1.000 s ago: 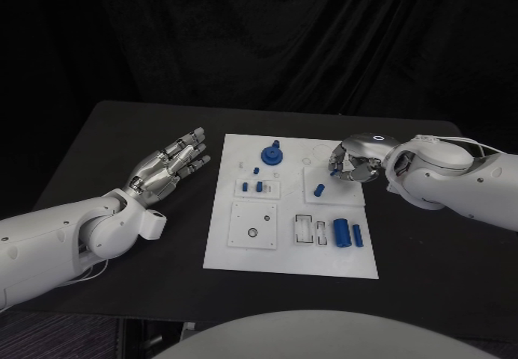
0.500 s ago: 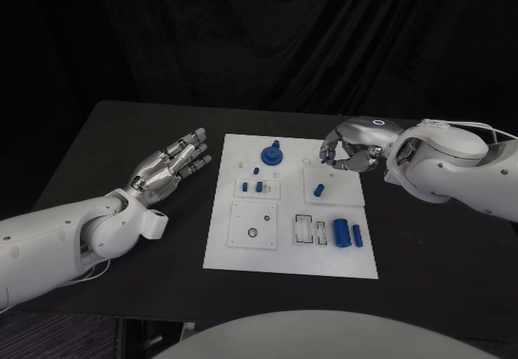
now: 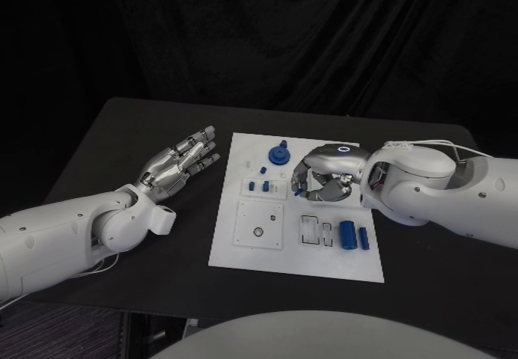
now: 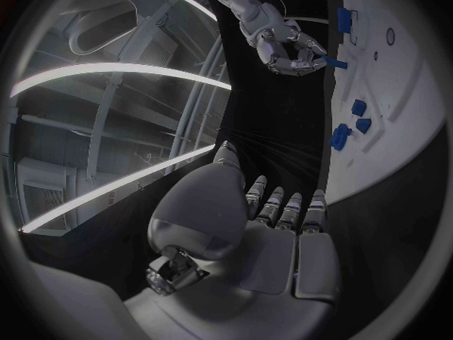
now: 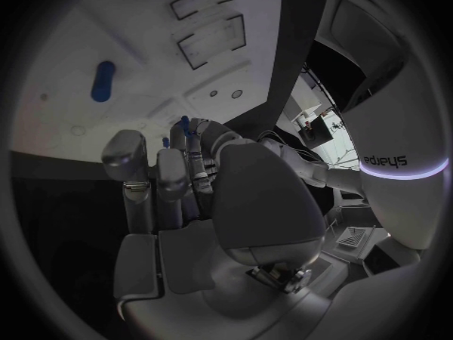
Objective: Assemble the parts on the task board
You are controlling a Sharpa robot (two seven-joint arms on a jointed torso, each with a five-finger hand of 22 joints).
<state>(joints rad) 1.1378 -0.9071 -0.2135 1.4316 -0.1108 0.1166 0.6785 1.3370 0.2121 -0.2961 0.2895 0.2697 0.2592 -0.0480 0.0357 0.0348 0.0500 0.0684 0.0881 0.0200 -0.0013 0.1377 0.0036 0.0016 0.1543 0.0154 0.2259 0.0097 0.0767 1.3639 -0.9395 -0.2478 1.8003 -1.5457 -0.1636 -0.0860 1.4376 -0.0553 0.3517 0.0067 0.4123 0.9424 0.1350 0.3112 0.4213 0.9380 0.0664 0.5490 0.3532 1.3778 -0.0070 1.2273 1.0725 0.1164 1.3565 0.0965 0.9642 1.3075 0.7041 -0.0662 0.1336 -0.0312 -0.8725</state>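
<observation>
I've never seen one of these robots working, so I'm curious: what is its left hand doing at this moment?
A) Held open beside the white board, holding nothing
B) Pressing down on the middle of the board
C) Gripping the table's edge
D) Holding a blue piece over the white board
A: the left hand is held open above the black table beside the task board, with nothing in it.

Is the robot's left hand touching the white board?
Apart. In the head view the left hand is held open beside the task board, with a strip of black table between its fingertips and the board's edge.
</observation>
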